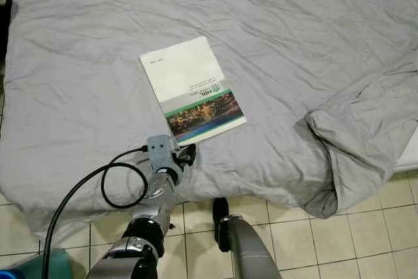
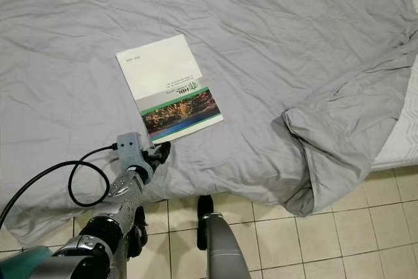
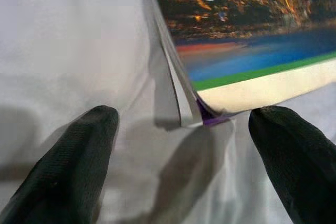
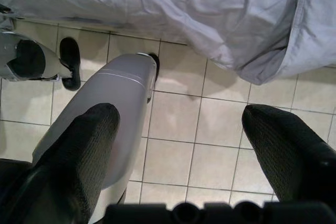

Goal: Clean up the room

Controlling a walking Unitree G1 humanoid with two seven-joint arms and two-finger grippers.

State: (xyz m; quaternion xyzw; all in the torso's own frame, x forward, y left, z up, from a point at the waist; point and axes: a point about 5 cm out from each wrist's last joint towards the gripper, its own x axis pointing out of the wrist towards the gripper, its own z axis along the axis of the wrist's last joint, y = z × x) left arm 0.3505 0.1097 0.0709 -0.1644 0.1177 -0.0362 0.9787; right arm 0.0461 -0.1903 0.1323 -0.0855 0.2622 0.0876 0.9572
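A thin magazine (image 1: 194, 87) with a white cover and a colourful photo band lies flat on the grey bedsheet (image 1: 274, 37). My left gripper (image 1: 187, 156) reaches over the bed's near edge, open, its fingertips (image 3: 79, 161) on either side of the magazine's near corner (image 3: 202, 116) without touching it. In the right wrist view my right gripper (image 4: 181, 145) hangs open over the tiled floor (image 4: 220, 129), nothing between its fingers.
A rumpled fold of grey duvet (image 1: 366, 142) spills over the bed's right near corner toward the floor. Beige tiles (image 1: 307, 240) run along the bed's front. My own leg (image 4: 113, 108) and a dark foot (image 1: 221, 210) stand below the bed edge.
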